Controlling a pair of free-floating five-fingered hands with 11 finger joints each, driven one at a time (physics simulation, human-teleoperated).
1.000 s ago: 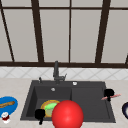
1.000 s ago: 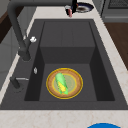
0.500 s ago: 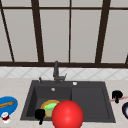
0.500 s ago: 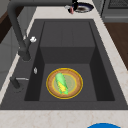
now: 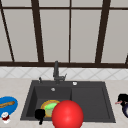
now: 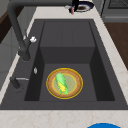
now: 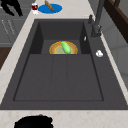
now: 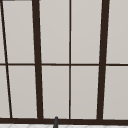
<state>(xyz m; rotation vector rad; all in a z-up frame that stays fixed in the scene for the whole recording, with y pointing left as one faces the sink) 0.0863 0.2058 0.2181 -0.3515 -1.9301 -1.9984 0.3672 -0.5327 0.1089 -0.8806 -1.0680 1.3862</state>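
A yellow-rimmed plate [image 5: 44,106] [image 6: 75,87] [image 7: 54,48] lies in the sink's left basin with a green corn cob [image 6: 61,83] [image 7: 66,47] on it. My left hand [image 5: 39,114] [image 7: 12,6] hovers over the sink's front left edge, fingers hanging loose and holding nothing. My right hand [image 5: 122,98] [image 6: 75,4] is over the counter right of the sink, against a dark bowl [image 5: 125,110] [image 6: 84,6]. In the front view a big red ball [image 5: 67,115] sits before the sink's front edge, beside the left hand.
A dark faucet [image 5: 56,72] [image 6: 17,30] stands behind the sink [image 5: 90,100]. On the left counter lies a blue plate [image 5: 11,108] [image 7: 53,10] holding a brown stick, with a small red-and-white jar [image 5: 5,117] [image 7: 34,7] beside it. A window spans the wall above.
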